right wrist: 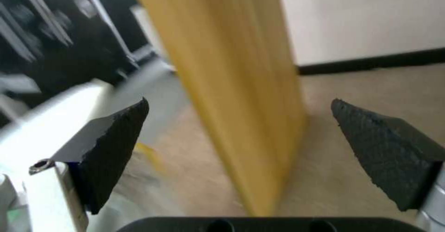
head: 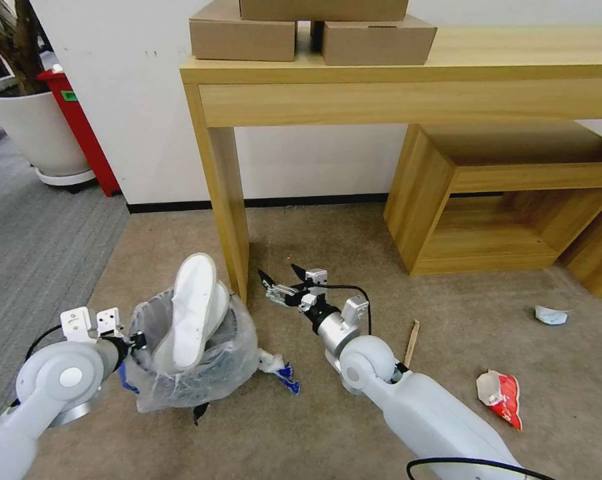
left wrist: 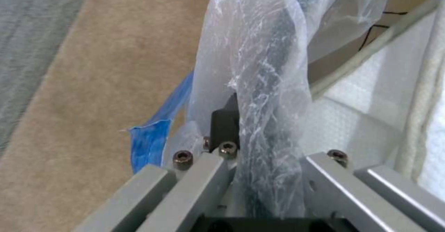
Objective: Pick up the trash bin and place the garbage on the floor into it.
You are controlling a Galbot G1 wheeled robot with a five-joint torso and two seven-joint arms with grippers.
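Plastic-lined trash bin (head: 187, 353) on beige floor (head: 354, 227), rim clamped by left gripper (head: 135, 342) | white slipper (head: 194, 310) inside | right gripper (head: 279, 275) spread, empty | red wrapper (head: 501, 397), wooden stick (head: 412, 343) remain.

A slipper (head: 193, 308) stands in the trash bin (head: 193, 373), just left of the table leg (head: 226, 200); a stick (head: 412, 342) lies farther right.

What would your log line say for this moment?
left gripper: shut on trash bin rim | right gripper: open, empty | slipper: in bin
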